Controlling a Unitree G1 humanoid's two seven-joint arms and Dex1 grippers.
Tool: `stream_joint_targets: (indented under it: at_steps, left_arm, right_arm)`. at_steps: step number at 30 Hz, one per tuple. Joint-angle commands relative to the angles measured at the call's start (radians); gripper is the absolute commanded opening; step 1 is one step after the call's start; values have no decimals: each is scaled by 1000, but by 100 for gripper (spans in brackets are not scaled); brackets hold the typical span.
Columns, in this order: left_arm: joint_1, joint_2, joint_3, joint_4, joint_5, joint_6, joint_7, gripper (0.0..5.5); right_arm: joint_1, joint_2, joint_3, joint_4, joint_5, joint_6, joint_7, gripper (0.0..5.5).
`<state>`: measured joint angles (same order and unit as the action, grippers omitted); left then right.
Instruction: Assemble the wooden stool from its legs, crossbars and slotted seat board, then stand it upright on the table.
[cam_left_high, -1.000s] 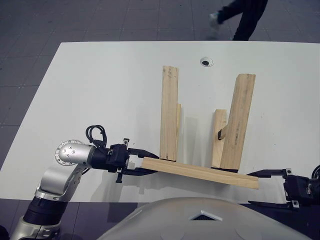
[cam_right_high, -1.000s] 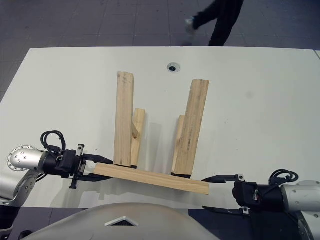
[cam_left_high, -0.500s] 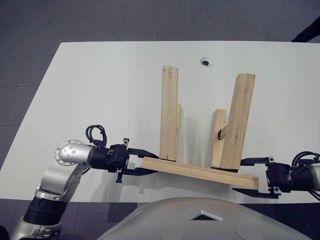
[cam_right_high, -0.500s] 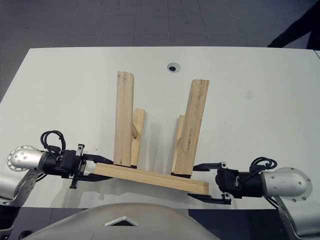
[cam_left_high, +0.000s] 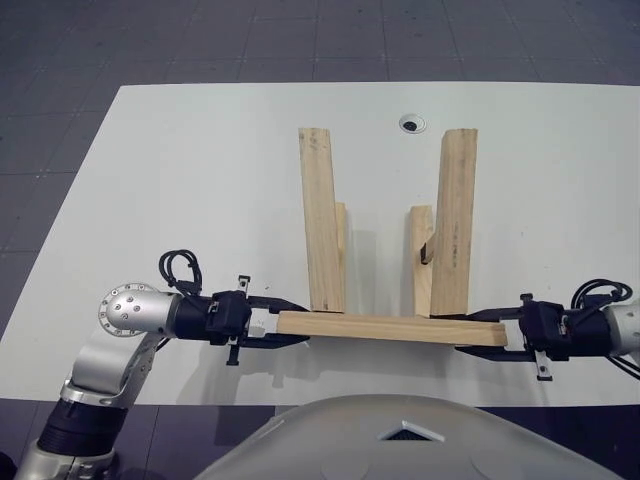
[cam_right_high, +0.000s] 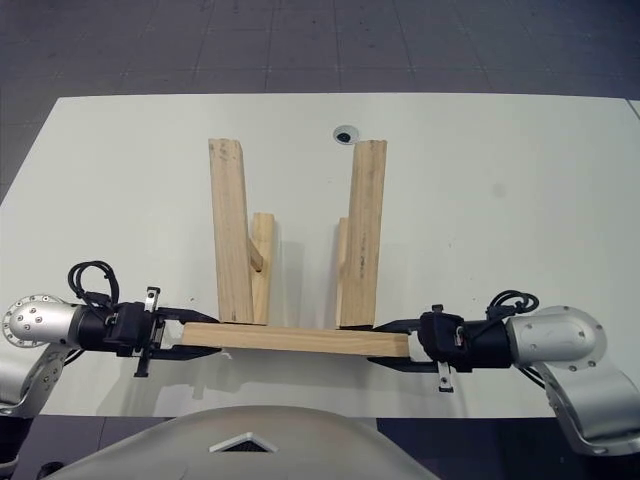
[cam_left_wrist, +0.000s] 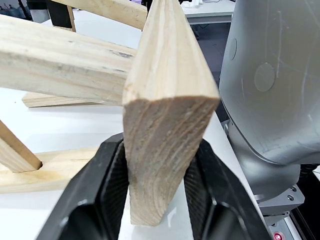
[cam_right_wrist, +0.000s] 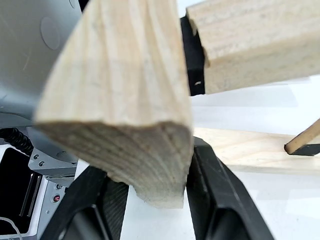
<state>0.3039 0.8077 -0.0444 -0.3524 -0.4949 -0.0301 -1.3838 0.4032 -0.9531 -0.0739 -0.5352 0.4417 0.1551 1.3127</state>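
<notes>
The wooden stool lies on its side on the white table (cam_left_high: 170, 180), its legs pointing toward the far edge. The seat board (cam_left_high: 390, 327) runs left to right along the near edge. Four legs (cam_left_high: 320, 220) (cam_left_high: 452, 215) stand off it, with shorter crossbar pieces (cam_left_high: 421, 258) between them. My left gripper (cam_left_high: 283, 331) is shut on the board's left end; its fingers (cam_left_wrist: 107, 185) clamp both faces. At the board's right end my right gripper (cam_left_high: 482, 334) is shut, with its fingers (cam_right_wrist: 210, 192) pressed on both faces (cam_right_wrist: 125, 110).
A small round cable hole (cam_left_high: 412, 124) sits near the table's far edge, beyond the leg tips. The board lies close to the table's near edge. Wide bare table lies left and right of the stool.
My right gripper has come in from the right and shut on the board's right end. The whole stool has swung and shifted left, so the board now lies level.
</notes>
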Motion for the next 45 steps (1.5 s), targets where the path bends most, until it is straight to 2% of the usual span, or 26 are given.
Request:
stream_joint_targets:
  at_steps: [1,6,11,17,20,28,34,38,41,45]
  left_arm:
    - [24,13,-27,-27,33,5,15,156]
    - [35,20,-22,-45,4,34,31,156]
    - [26,58,-19,-76,2,146,77,156]
    - [10,62,14,-103,-48,204,99,156]
    - [2,87,25,-131,-98,318,121,156]
    - [-57,169,54,-222,-410,656,84,156]
    - [-85,217,124,-272,-592,770,83,156]
    - [-98,257,196,-293,-762,859,96,156]
    - [-105,286,233,-296,-856,919,103,156]
    - [-136,311,268,-299,-968,974,129,156]
  right_arm:
    - [-10,-3,45,-9,11,10,14,148]
    - [8,-1,38,-34,42,-2,26,148]
    - [-33,66,23,-65,7,-3,-114,148]
    - [-65,61,14,-86,43,140,-175,148]
    - [-94,59,-12,-103,81,211,-191,148]
    - [-153,-2,-81,-152,377,533,-165,148]
    - [-233,-67,-142,-161,619,760,-205,148]
    - [-287,-137,-177,-122,853,921,-274,148]
    - [-310,-204,-187,-68,1091,972,-358,148]
    - [-340,-264,-155,-37,1243,973,-428,148]
